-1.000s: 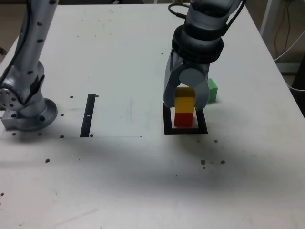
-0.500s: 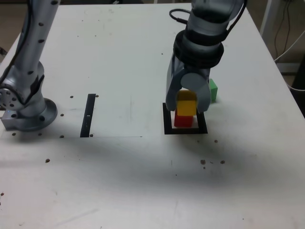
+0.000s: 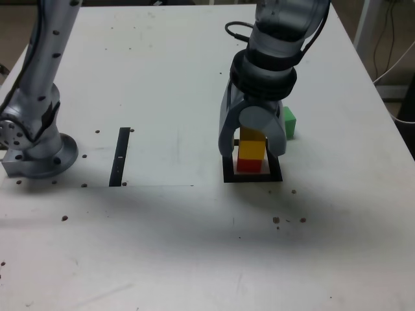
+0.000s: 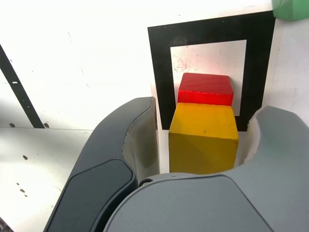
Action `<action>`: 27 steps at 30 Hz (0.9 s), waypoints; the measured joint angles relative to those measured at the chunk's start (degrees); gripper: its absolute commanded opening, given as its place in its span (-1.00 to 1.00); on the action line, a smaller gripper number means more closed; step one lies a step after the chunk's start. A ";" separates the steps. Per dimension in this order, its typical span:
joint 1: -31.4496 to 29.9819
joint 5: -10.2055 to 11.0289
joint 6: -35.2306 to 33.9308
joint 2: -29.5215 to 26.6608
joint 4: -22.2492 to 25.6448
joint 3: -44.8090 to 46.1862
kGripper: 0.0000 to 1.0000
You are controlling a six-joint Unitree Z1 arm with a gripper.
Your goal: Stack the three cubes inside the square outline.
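Atop red cube (image 3: 248, 164), yellow cube (image 3: 251, 148) now rests.

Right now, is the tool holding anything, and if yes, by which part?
No, it is holding nothing. The tool has a finger on each side of the yellow cube, which sits on the red cube, but gaps show at both sides in the wrist view.

White worktop (image 3: 162, 78) carries the square outline (image 3: 228, 170), a green cube (image 3: 289, 122), a black strip (image 3: 120, 156) and the arm's base (image 3: 39, 155).
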 measured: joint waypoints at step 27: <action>8.08 4.07 11.15 -1.06 9.72 -11.55 0.99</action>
